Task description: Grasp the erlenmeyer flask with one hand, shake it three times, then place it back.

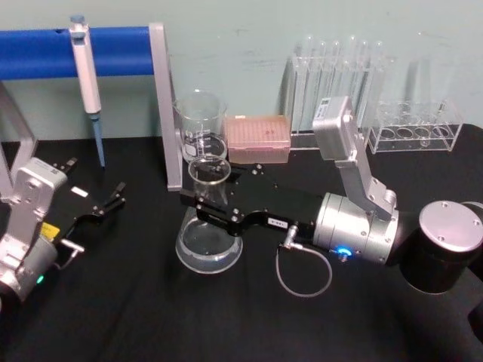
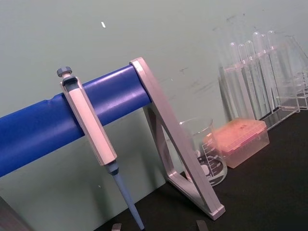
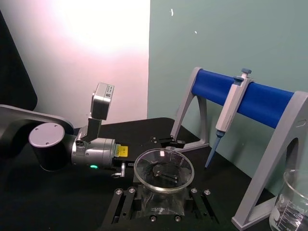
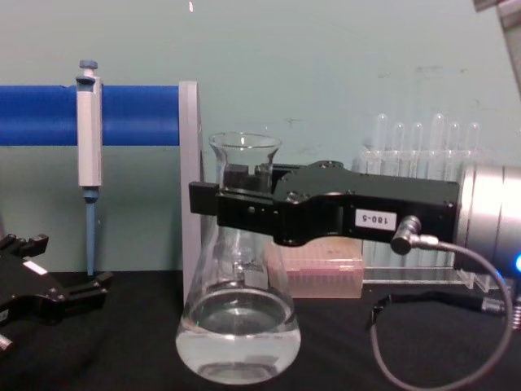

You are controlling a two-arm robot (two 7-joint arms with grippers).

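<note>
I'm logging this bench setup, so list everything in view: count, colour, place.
erlenmeyer flask: one, clear glass holding clear liquid, table centre.
beaker: one, clear glass, behind the flask.
pipette: one, pale grey with a blue tip, hanging on the stand.
stand: one, blue bar on a grey metal frame, back left.
tip box: one, pink, right of the beaker.
test tube rack: one, clear, several tall tubes, back right.
low rack: one, clear, far back right.
table: one, black.
left gripper: one, black, open, at the table's left.
right gripper: one, black with a silver wrist, closed on the flask's neck.
</note>
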